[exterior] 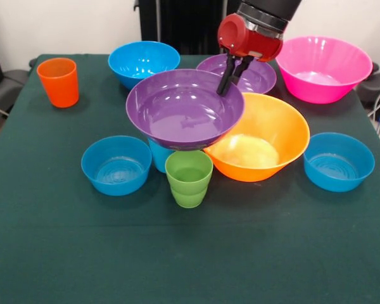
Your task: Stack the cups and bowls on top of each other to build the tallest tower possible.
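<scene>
While the tool point(233, 75) pinches the far rim of the purple bowl point(185, 109), the bowl hangs above the light blue cup point(159, 155). Released off-centre, it could tip toward the orange-yellow bowl point(261, 136).

Enters from the top edge, right of centre, as a thick black cylindrical arm segment point(269, 6). Ringed below that by a thin silvery metallic band. Ends in a glossy red, rounded wrist housing point(247, 37), bulbous on the left side, with a darker circular recess facing left and bright highlights along the upper curve. Edged with black trim where red shell meets black link. Carries beneath the red housing a small black gripper point(231, 79), made of slim dark fingers point(225, 81) angling down and slightly left toward the upper centre of the frame. Shows no legible markings, screws or cables at this scale.
</scene>
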